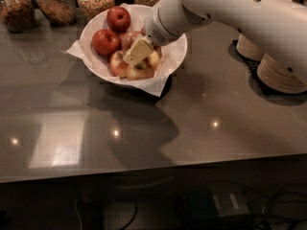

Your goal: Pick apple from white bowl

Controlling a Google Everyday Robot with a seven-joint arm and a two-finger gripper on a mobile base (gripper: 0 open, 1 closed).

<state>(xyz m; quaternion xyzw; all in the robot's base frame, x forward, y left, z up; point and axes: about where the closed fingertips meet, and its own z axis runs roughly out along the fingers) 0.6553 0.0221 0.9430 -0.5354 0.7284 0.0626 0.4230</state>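
The hand (pixel 138 51) reaches the apple (pixel 128 38) in the white bowl (pixel 176 56); whether it grips, I cannot tell. Next it must lift cleanly.

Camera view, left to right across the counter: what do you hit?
Leftmost jar → white bowl, with the tool over its middle → stacked beige bowls at far right.

The dull brownish-red apple (pixel 127 38) is nestled just beyond the gripper (pixel 135 54), which is held low inside the wide, paper-lined white bowl (pixel 176 56).
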